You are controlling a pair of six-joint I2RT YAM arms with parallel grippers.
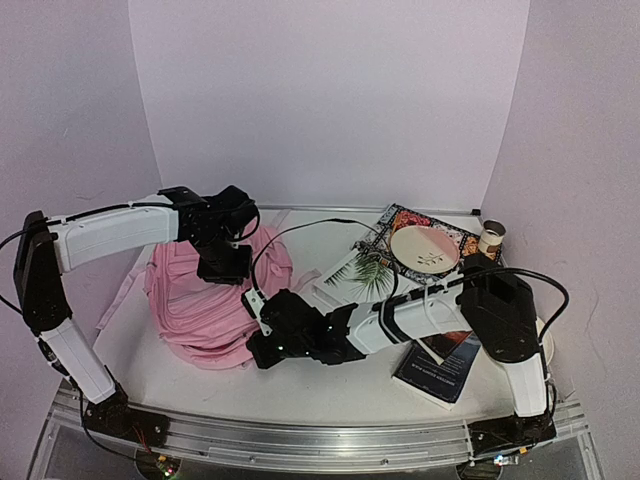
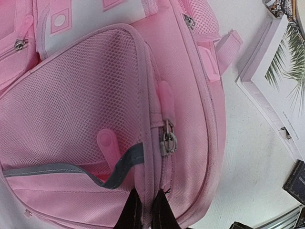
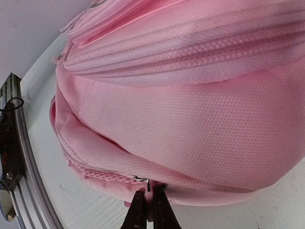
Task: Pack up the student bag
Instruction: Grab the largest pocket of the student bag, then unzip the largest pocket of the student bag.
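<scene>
Item: soft pale-pink fabric student bag, slumped on white table. 
Claws: left claw pressed together, pinching the bag's front seam; right claw pinching pink zip pull at the bag's near edge. 
Room: a bare strip of table lies in front of the bag.

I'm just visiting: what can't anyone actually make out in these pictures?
Inside the student bag: all views, its pink fabric covers it.
The dark book: top view, the right arm lies across its cover.
The cup: top view, contents too small.
The palm-leaf book: left wrist view, print too small.
</scene>
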